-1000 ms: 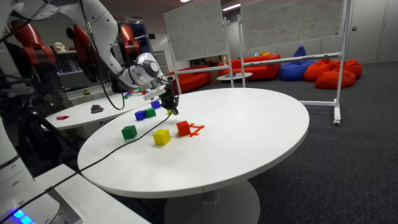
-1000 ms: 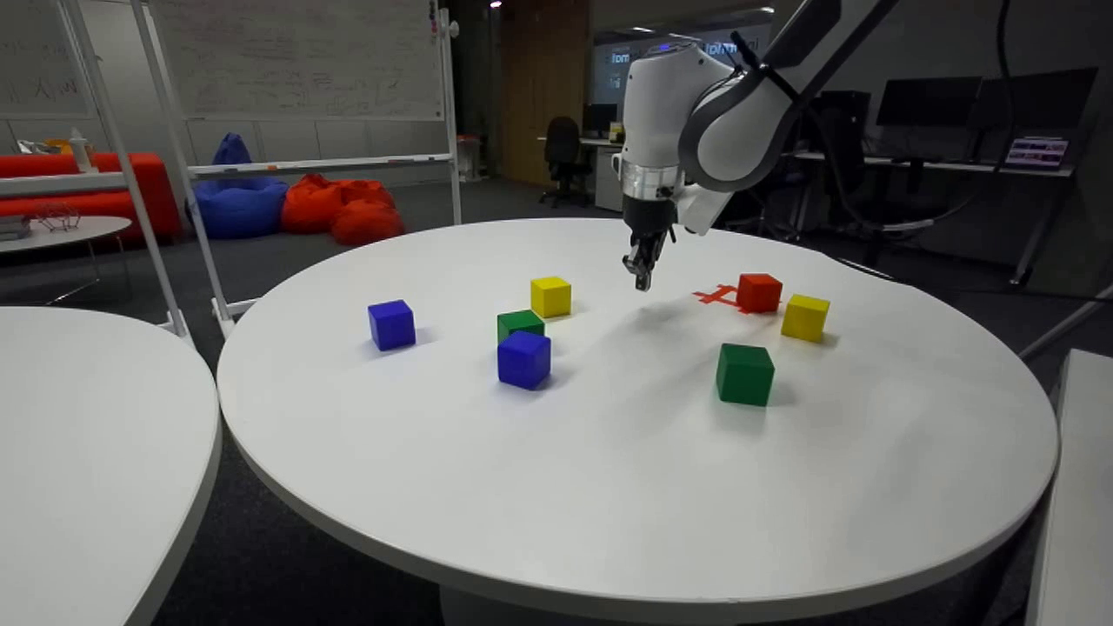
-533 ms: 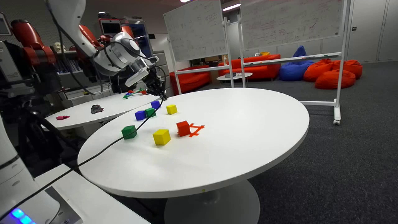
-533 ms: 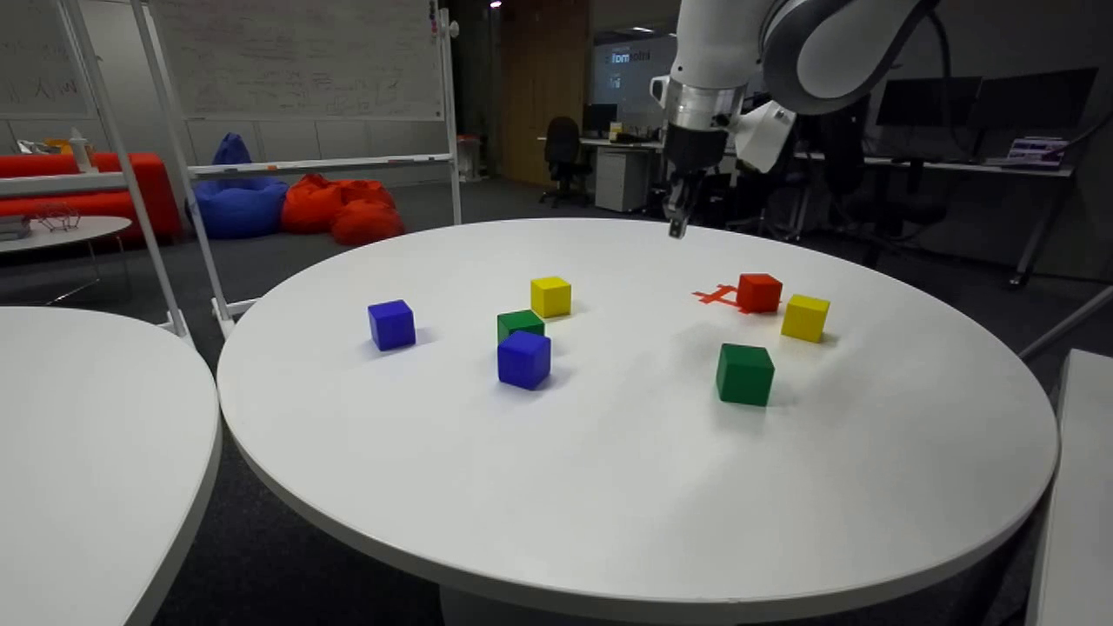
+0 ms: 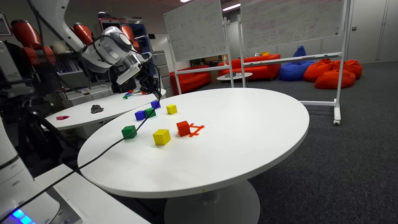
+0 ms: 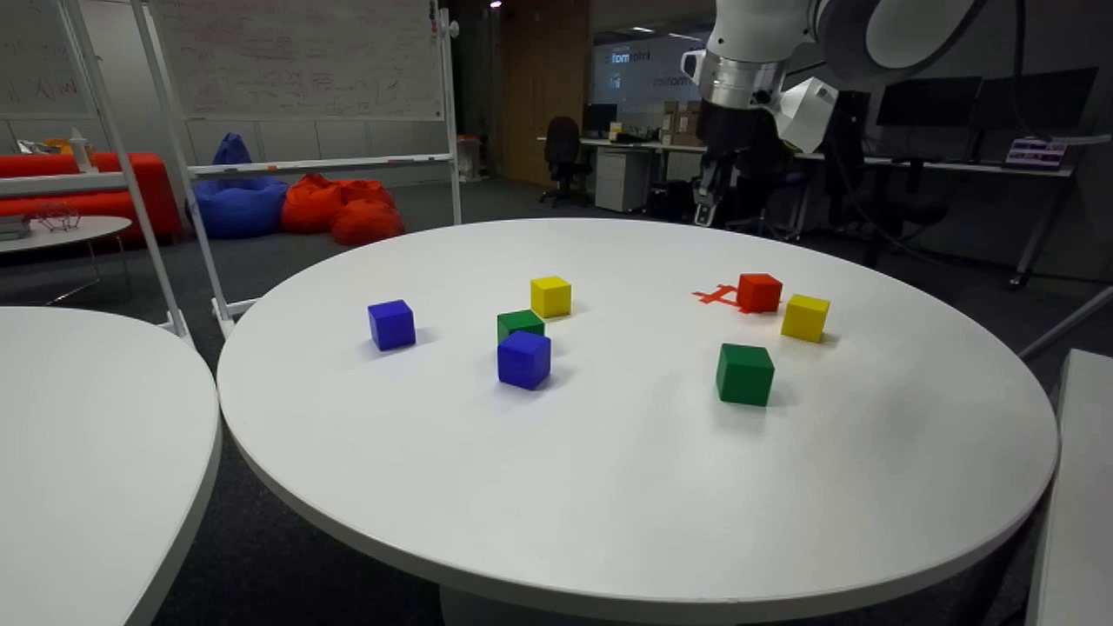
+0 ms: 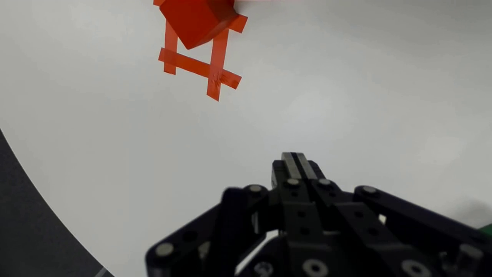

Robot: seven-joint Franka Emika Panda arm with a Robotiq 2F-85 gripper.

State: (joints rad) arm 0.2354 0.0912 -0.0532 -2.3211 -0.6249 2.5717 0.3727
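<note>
My gripper hangs in the air above a round white table, its jaws pressed together with nothing between them. In my wrist view, taking the top as twelve o'clock, a red cube lies at eleven o'clock from my jaws, well apart from them and cut off by the upper edge. It sits partly over a crossed outline of red tape, turned askew to the strips. A sliver of green peeks in at four o'clock, probably a cube, though too little shows to be certain. In an exterior view, with the red cube as the clock's centre, a yellow cube stands near at four o'clock, a green cube at six, and the tape at nine. Well away, between eight and nine, are another yellow cube, a second green cube, a blue cube partly hiding it, and, farthest out, another blue cube. I judge the red cube light, stiff and hard to damage; its flat faces look smooth, so they may slip a little. The surest hold would be across two opposite side faces, around mid-height, with my jaws squared to its skewed angle.
</note>
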